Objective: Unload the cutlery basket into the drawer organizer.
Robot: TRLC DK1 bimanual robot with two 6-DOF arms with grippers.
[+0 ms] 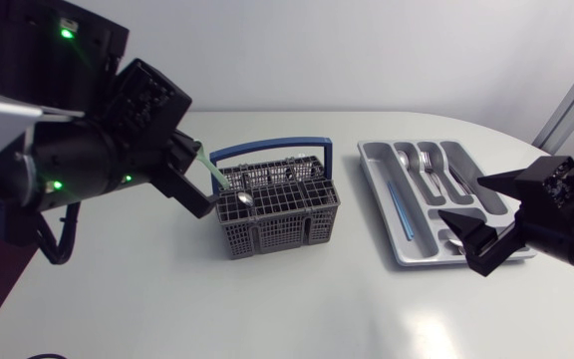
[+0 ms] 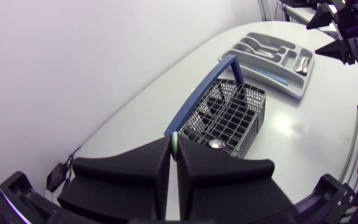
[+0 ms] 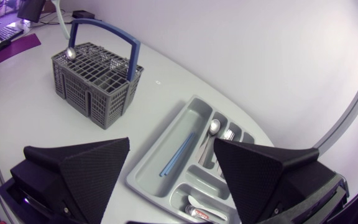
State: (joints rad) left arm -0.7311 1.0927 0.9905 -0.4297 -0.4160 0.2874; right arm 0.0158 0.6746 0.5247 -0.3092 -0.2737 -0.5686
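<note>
While left fingers pinch green handle at basket rim | right fingers gape above organizer

White table: basket, drawer organizer

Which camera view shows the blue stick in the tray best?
The right wrist view. There the blue stick lies close, its whole length clear in a long compartment of the tray. The head view also shows it whole, but smaller and from above. The left wrist view shows only a thin blue line far off.
</note>
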